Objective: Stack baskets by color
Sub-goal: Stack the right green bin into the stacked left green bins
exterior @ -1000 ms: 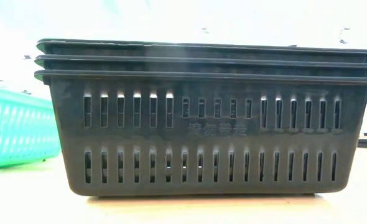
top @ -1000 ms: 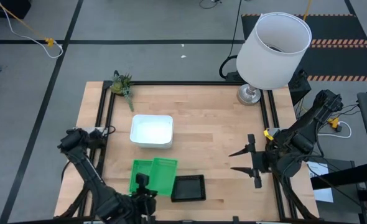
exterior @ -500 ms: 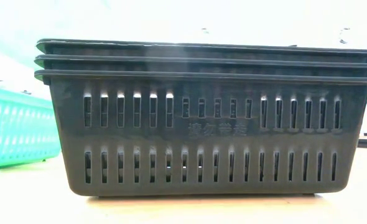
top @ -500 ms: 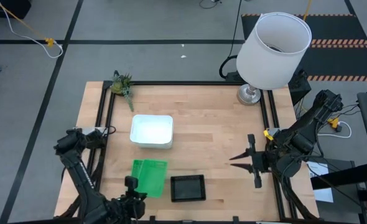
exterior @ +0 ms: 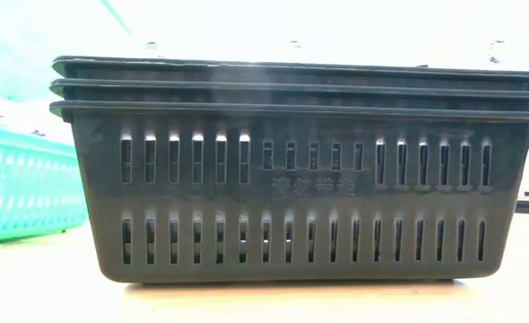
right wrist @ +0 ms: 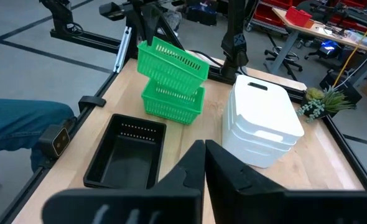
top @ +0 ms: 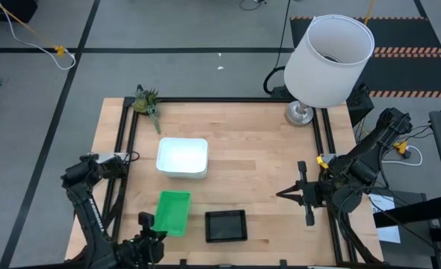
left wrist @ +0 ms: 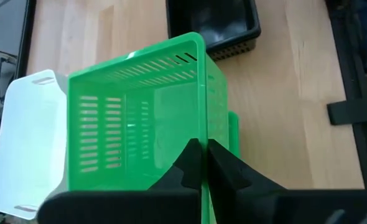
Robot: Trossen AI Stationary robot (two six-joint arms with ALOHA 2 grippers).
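From above, the green baskets (top: 172, 212) near the tabletop's front edge look like a single tray, but the right wrist view shows the top green basket (right wrist: 173, 60) lifted and tilted over the green stack (right wrist: 173, 100), its wall pinched by the closed left gripper (left wrist: 201, 163). The low view alone shows three nested rims on the black baskets (exterior: 296, 170) just beside it, and the white baskets (top: 182, 157) stand toward the left edge. The right gripper (top: 301, 192) waits with fingers closed over bare wood near the right edge, with the lamp (top: 327, 61) at the back right corner and a plant sprig (top: 146, 103) at the back left.
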